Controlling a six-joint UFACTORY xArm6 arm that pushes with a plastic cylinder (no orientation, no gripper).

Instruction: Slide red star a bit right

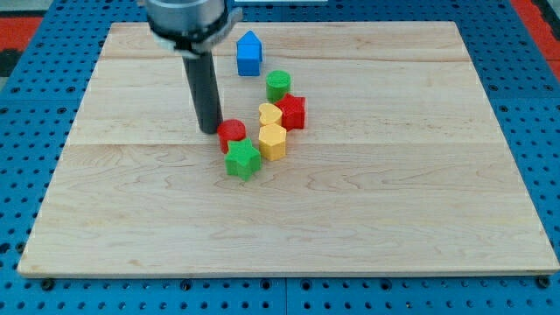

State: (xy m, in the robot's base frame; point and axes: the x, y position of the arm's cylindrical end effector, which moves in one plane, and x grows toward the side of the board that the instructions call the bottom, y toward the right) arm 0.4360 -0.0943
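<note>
The red star (pixel 293 112) lies on the wooden board (pixel 289 210), right of the yellow heart (pixel 269 114) and touching it, below the green cylinder (pixel 278 85). My tip (pixel 210 130) stands at the view's left of the cluster, just left of the red cylinder (pixel 232 133) and well left of the red star. A yellow hexagon block (pixel 273 141) sits below the heart. A green star (pixel 243 160) sits below the red cylinder.
A blue house-shaped block (pixel 249 54) stands near the board's top edge, above the cluster. The arm's dark body (pixel 188 17) hangs over the board's top left. A blue pegboard (pixel 26 131) surrounds the board.
</note>
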